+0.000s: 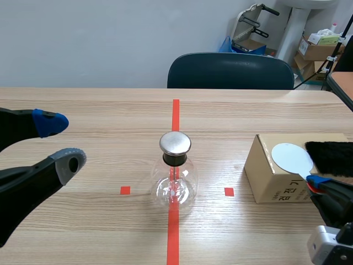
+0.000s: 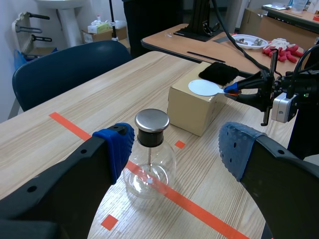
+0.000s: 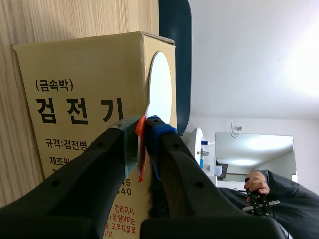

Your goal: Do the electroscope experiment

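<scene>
The right hand (image 3: 142, 127) pinches the thin handle (image 3: 141, 149) of a flat white disc (image 1: 291, 157) lying on the cardboard box (image 1: 273, 185), lower right, beside black fur (image 1: 331, 157). The electroscope (image 1: 175, 179), a round glass flask with smooth metal cap (image 1: 175, 143), stands centre frame, leftward of it. The left hand (image 1: 62, 142) is half open.

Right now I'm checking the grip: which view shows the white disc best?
Scene view: the white disc shows its full face over the box. Left wrist view shows it smaller; right wrist view, nearly edge-on beyond the right gripper.
</scene>
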{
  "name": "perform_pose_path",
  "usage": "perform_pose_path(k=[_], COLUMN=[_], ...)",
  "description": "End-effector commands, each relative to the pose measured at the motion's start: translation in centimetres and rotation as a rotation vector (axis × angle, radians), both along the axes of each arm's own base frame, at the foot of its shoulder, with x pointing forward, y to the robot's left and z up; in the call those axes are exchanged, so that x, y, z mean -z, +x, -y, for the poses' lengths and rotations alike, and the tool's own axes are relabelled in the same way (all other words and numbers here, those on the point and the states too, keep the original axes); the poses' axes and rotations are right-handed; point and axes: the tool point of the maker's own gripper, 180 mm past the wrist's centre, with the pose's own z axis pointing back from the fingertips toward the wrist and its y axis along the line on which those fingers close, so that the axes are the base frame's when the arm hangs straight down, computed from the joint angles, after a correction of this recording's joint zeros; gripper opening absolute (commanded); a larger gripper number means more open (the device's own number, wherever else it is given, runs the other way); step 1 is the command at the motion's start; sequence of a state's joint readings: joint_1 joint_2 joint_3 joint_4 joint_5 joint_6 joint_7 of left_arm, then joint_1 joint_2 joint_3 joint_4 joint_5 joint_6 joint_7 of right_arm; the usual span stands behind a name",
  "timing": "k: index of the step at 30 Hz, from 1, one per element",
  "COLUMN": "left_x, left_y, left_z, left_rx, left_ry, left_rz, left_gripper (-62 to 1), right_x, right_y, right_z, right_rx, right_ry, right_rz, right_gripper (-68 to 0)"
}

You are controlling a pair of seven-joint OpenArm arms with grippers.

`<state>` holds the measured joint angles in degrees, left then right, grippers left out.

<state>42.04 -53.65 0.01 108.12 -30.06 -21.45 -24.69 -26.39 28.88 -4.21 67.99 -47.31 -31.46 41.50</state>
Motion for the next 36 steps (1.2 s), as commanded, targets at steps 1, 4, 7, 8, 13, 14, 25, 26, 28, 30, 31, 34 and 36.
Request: perform_pose_path(k=[1, 4, 7, 8, 13, 14, 25, 26, 28, 30, 31, 34, 36], left_x=[-0.78, -0.78, -0.78, -0.78, -0.77, -0.77, 0.18, 0.18, 0.18, 0.18, 0.18, 0.18, 0.18], left_y=[0.0, 0.0, 0.0, 0.0, 0.0, 0.0, -0.04, -0.04, -0.04, -0.04, -0.04, -0.04, -0.04], left_z=[0.24, 0.24, 0.24, 0.24, 0.24, 0.24, 0.24, 0.24, 0.24, 0.24, 0.24, 0.24, 0.24], left_rx=[0.003, 0.003, 0.003, 0.003, 0.003, 0.003, 0.004, 0.004, 0.004, 0.004, 0.004, 0.004, 0.004], left_ry=[-0.031, -0.031, -0.031, -0.031, -0.031, -0.03, 0.012, 0.012, 0.012, 0.012, 0.012, 0.012, 0.012], left_rz=[0.013, 0.013, 0.013, 0.013, 0.013, 0.013, -0.017, -0.017, -0.017, -0.017, -0.017, -0.017, -0.017], left_gripper=[-22.3, -22.3, -22.3, -22.3, -22.3, -22.3, -22.3, -22.3, -22.3, -22.3, -22.3, -22.3, -22.3], right_x=[-0.78, -0.77, -0.84, -0.84, -0.83, -0.83, -0.83, -0.83, -0.82, -0.82, -0.82, -0.82, -0.82], right_y=[0.64, 0.65, 0.74, 0.74, 0.73, 0.73, 0.73, 0.73, 0.76, 0.76, 0.76, 0.76, 0.76], right_z=[-0.05, -0.05, -0.07, -0.07, -0.07, -0.07, -0.06, -0.06, -0.01, 0.0, 0.0, -0.01, -0.01], right_rx=[0.002, 0.001, 0.0, 0.0, 0.0, 0.0, 0.001, 0.001, 0.004, 0.005, 0.005, 0.004, 0.004], right_ry=[0.001, 0.0, 0.0, 0.0, 0.0, 0.0, 0.0, 0.0, -0.001, -0.001, -0.001, -0.001, -0.001], right_rz=[0.029, 0.029, 0.032, 0.032, 0.032, 0.032, 0.032, 0.032, 0.032, 0.032, 0.032, 0.032, 0.032], right_gripper=[-66.4, -66.4, -66.4, -66.4, -66.4, -66.4, -66.4, -66.4, -66.4, -66.4, -66.4, -66.4, -66.4])
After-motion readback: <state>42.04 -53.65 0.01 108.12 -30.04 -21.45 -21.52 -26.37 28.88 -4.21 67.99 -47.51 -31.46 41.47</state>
